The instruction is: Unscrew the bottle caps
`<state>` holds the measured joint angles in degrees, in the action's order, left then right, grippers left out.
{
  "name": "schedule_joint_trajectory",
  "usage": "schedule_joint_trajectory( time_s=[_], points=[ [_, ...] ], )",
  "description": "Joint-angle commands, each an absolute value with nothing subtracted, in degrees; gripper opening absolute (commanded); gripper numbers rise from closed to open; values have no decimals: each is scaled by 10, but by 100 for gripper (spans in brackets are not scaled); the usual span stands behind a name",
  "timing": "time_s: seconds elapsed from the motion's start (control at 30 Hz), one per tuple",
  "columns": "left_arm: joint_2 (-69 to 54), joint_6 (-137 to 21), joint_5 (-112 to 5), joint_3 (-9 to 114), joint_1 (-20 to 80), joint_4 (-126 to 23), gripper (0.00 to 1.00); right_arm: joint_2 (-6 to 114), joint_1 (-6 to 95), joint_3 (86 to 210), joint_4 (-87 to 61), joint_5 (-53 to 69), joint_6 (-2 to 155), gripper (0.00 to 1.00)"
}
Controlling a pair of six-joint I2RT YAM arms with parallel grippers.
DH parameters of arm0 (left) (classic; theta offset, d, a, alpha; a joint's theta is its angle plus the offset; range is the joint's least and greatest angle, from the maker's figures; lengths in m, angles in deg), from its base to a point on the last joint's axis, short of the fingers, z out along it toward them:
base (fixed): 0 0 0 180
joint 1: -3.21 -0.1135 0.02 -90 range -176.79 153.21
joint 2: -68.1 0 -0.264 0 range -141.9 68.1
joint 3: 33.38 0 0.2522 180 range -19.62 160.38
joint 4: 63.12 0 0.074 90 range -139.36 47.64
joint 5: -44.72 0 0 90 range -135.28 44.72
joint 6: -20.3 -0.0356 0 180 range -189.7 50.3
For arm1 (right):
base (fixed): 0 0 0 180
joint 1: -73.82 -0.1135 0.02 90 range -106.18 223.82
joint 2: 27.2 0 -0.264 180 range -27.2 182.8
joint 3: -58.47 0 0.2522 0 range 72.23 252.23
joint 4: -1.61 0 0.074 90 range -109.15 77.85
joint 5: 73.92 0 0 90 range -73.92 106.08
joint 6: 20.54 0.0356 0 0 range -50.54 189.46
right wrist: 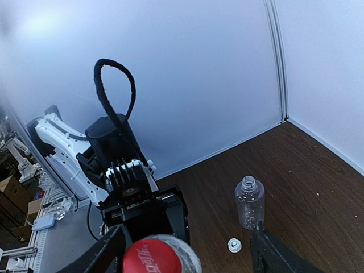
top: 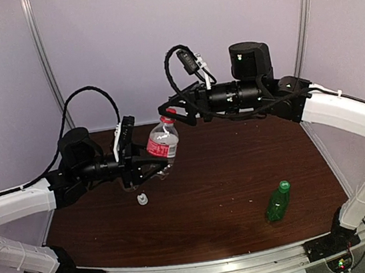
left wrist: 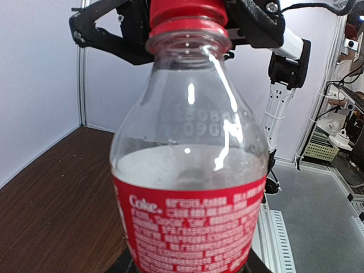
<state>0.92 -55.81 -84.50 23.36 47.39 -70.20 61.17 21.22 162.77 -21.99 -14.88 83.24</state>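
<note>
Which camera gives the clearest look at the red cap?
Right wrist: it looks down on the red cap, its top face large, between the fingers of the open right gripper. Left wrist shows only the cap's side, cropped at the frame's top. Top external shows a small red spot atop the Coke bottle.

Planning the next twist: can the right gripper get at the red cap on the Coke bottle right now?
Probably yes. The left gripper holds the Coke bottle by its body, leaving the red cap exposed; the right gripper is open with a finger either side of it.
</note>
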Motion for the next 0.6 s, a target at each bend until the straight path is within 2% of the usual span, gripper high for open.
schedule_joint_trajectory(
  time_s=[0.0, 0.43, 0.57],
  points=[
    [11, -570, -834, 255, 472, -711, 14, 622, 205, 1644, -223, -132, 846, 68],
    [15, -574, -824, 250, 472, -708, 14, 615, 204, 1624, -191, -198, 828, 17],
    [17, -574, -843, 246, 472, -712, 14, 612, 218, 1623, -197, -266, 758, 9]
  ],
)
